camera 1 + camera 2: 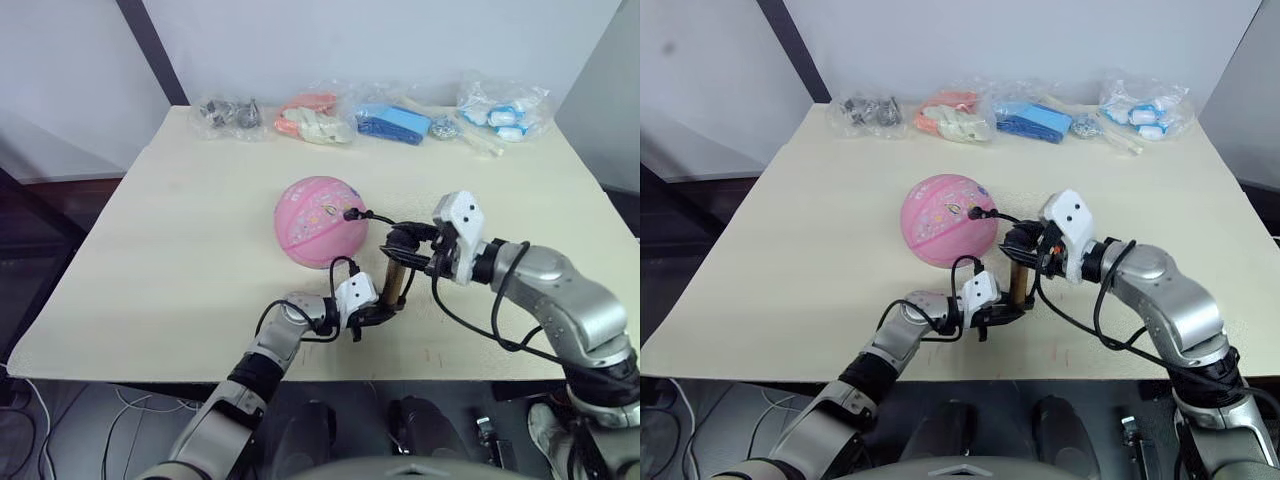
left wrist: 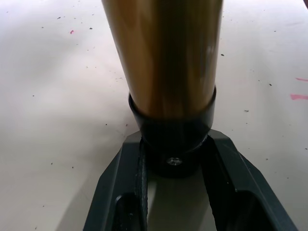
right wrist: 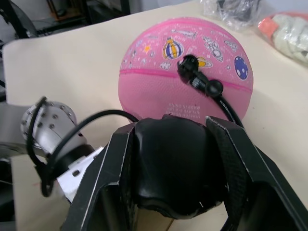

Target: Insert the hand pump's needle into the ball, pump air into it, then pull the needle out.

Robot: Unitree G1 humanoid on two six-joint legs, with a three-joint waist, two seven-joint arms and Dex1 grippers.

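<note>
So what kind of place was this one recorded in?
Probably a lab or test room: a plain pale table against bare white walls, bagged items lined along its far edge, loose cables on the floor.

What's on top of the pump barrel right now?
The right end effector is clamped on the black handle capping the upright hand pump. The rod under it is hidden. The left end effector grips its base. The needle fitting sits in the ball.

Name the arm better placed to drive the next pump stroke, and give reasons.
Right. The right claw is shut on the hand pump's T-handle, above the upright barrel. The left claw is clamped on the pump's bottom cap at the table, steadying it. The needle sits in the ball.
</note>
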